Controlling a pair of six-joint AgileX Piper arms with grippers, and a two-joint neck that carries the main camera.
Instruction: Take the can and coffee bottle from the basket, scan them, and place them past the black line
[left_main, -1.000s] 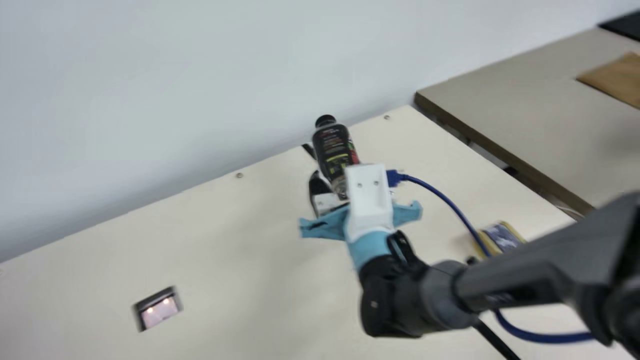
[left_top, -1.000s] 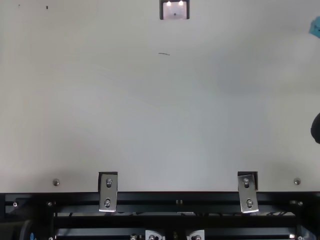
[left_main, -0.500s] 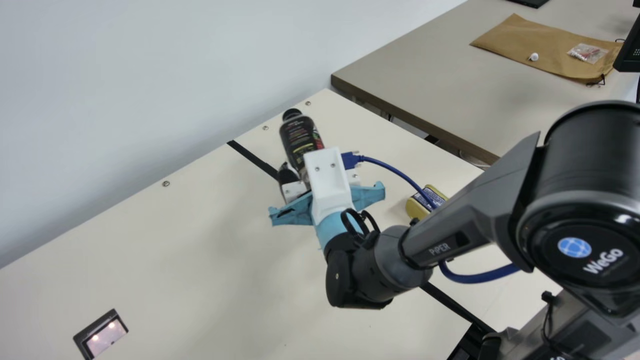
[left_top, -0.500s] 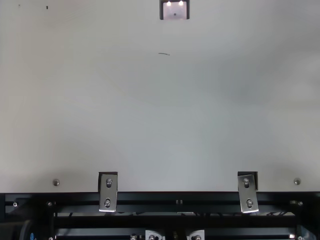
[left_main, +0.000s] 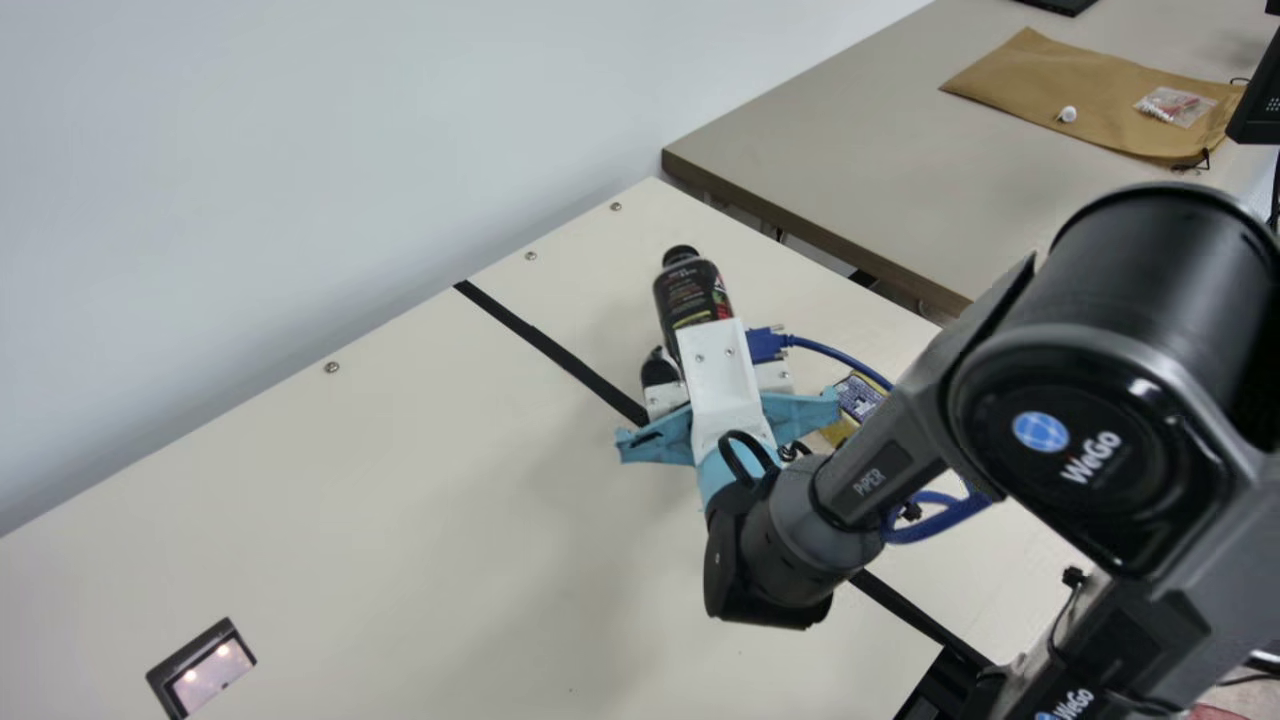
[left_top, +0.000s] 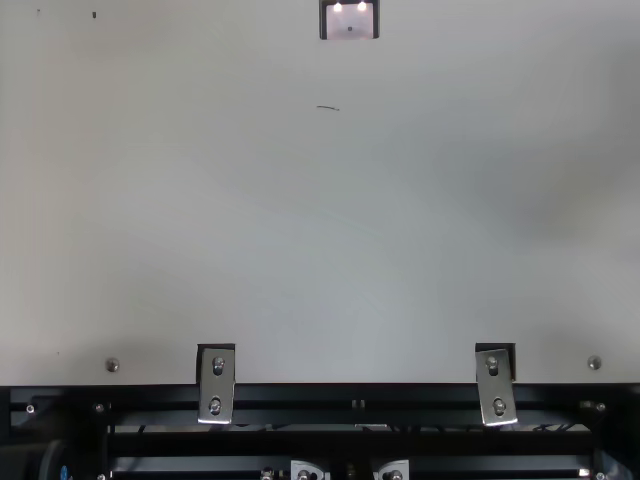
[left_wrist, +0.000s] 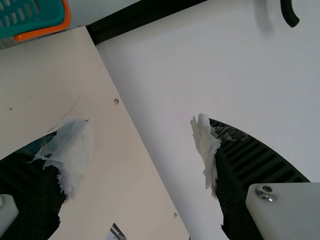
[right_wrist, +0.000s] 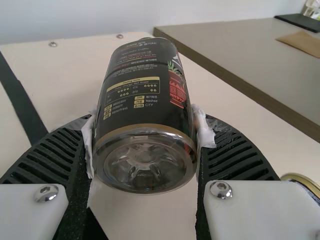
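My right gripper (left_main: 708, 372) is over the stretch of table to the right of the black line (left_main: 550, 350), shut on the dark coffee bottle (left_main: 688, 292). The bottle tilts, cap end away. In the right wrist view, the bottle (right_wrist: 142, 100) is between the ribbed fingers of my right gripper (right_wrist: 144, 135), clear base facing the camera. A yellow and blue can (left_main: 858, 397) sits right of the line, partly behind the arm and cable; its gold rim (right_wrist: 301, 181) shows in the right wrist view. My left gripper (left_wrist: 142, 122) stands open, nothing between its fingers.
A scanner (left_main: 202, 668) with lit window is set in the table at lower left, also the scanner (left_top: 350, 22) in the top view. A teal basket (left_wrist: 32, 17) with orange handle shows in the left wrist view. A white wall borders the table; a second table (left_main: 800, 150) adjoins.
The neck camera first turned, then held still. Since the half-second-old frame, my right gripper has carried the bottle rightward, away from the black line. The right arm's parts have left the top view's right edge.
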